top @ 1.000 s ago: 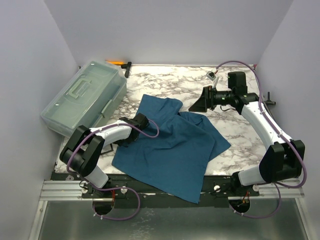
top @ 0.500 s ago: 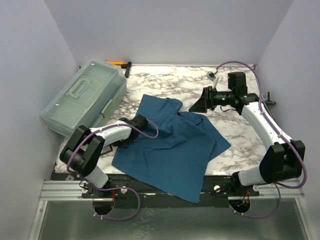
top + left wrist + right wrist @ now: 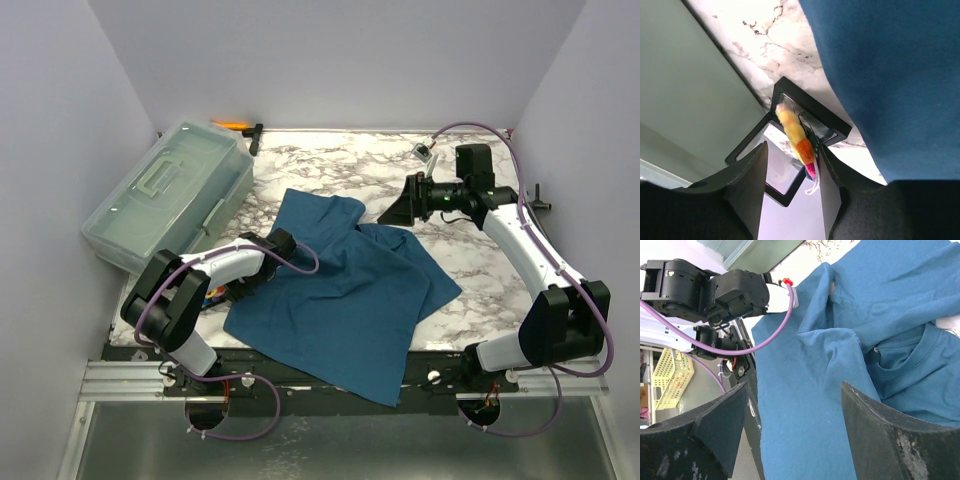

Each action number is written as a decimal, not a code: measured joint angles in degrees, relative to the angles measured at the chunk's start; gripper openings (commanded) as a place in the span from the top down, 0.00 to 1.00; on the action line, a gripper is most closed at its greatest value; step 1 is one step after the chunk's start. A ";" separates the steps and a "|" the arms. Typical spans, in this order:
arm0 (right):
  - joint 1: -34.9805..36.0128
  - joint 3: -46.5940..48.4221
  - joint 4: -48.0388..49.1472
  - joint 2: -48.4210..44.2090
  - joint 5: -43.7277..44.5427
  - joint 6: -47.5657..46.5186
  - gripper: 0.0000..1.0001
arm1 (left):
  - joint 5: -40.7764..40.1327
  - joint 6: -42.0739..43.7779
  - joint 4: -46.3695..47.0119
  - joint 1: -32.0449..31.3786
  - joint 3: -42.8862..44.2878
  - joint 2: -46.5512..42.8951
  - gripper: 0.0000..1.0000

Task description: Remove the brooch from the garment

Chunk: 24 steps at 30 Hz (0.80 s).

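Note:
The brooch [image 3: 796, 136], a fuzzy yellow, orange and pink strip with a white loop, lies between my left gripper's [image 3: 792, 150] fingers, close against the right finger [image 3: 830, 185], with a wide gap on its other side. It rests over a black-framed clear case [image 3: 782, 192] on the marble beside the garment's edge. The garment [image 3: 350, 290] is a teal-blue T-shirt spread across the table middle; it also shows in the left wrist view [image 3: 900, 75] and the right wrist view [image 3: 840, 305]. My left gripper [image 3: 224, 290] is at the shirt's left edge. My right gripper [image 3: 400, 210] is open and empty, held above the shirt's far right part.
A pale green lidded toolbox [image 3: 170, 195] stands at the left; its wall [image 3: 685, 100] is close beside the left gripper. An orange-handled tool [image 3: 232, 124] lies behind the box at the back wall. A small object [image 3: 427, 152] sits at the back right.
My left arm has shifted slightly at the shirt's left edge, and a spot of the brooch's colours now shows beside it. The right arm has not moved.

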 measured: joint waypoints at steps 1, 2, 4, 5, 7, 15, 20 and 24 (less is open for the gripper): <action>-0.02 0.00 -0.02 0.00 -0.02 -0.11 0.22 | 0.59 -0.07 -0.31 0.00 0.33 0.00 0.51; 0.00 0.00 -0.02 0.00 -0.02 -0.20 0.22 | 1.09 -0.04 -0.59 0.00 0.59 0.00 0.50; 0.00 0.00 -0.07 0.00 -0.02 -0.28 0.22 | 2.16 0.07 -1.14 0.00 1.16 0.00 0.46; -0.02 0.00 -0.07 0.00 -0.02 -0.28 0.22 | 2.71 0.09 -1.53 0.00 1.40 0.00 0.45; 0.00 0.00 -0.11 0.00 0.00 -0.31 0.22 | 3.80 0.28 -2.08 -0.04 1.75 0.00 0.44; 0.00 0.00 -0.17 0.00 0.00 -0.31 0.22 | 5.53 0.50 -2.95 -0.09 1.81 1.27 0.43; 0.00 -0.02 -0.22 0.00 0.00 -0.31 0.22 | 5.35 0.37 -2.69 -0.09 1.81 2.10 0.43; 0.00 -0.02 -0.35 0.00 0.02 -0.35 0.22 | 4.52 0.13 -2.29 -0.09 1.84 2.21 0.37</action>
